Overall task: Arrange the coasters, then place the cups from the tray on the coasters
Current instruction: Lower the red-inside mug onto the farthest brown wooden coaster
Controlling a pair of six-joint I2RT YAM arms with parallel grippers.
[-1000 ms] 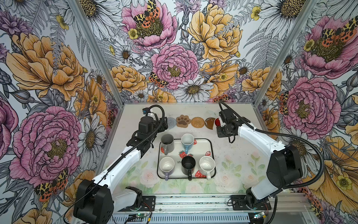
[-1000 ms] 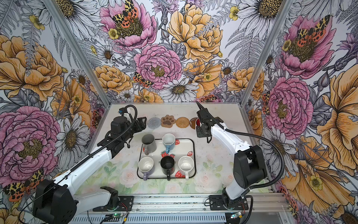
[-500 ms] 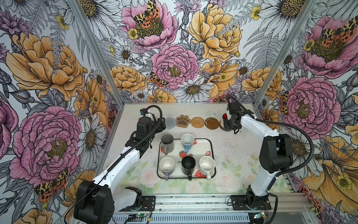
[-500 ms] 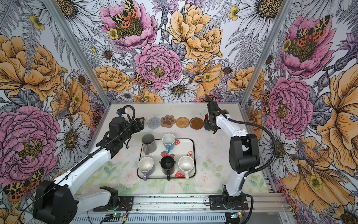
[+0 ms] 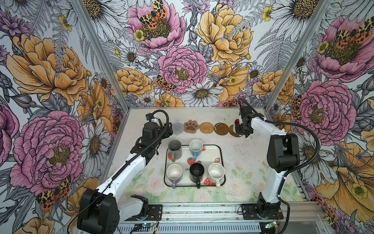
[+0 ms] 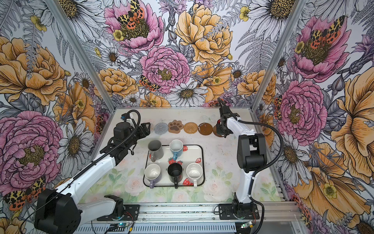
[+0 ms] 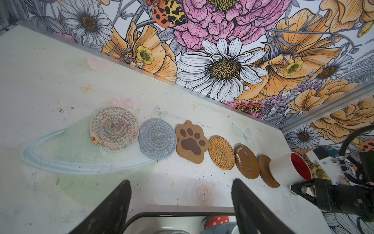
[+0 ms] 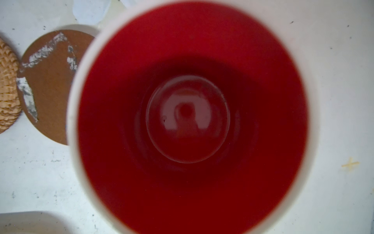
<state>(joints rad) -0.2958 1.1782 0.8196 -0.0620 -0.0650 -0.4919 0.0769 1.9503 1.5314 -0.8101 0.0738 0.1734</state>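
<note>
Nearest sits the tray (image 5: 210,154), white with red strawberries. Five cups stand on it. The purple cup (image 5: 174,172), the black cup (image 5: 196,172) and the spotted white cup (image 5: 216,172) are in the near row. The grey cup (image 5: 175,150) and the blue cup (image 5: 196,146) are in the far row. Just past the tray's far left corner hangs the left gripper (image 7: 180,182), spread wide with nothing in it. Farther back, coasters lie in a line on the table (image 5: 242,158): the zigzag coaster (image 7: 114,129), the grey coaster (image 5: 178,128), the paw coaster (image 5: 191,126), the straw coaster (image 5: 206,128), the scratched brown coaster (image 5: 221,128) and the last brown coaster (image 5: 232,131). The red-inside cup (image 7: 287,168) is over that last one, mouth up. The right gripper (image 5: 241,129) is clamped on this cup. I cannot tell if the cup touches the coaster.
</note>
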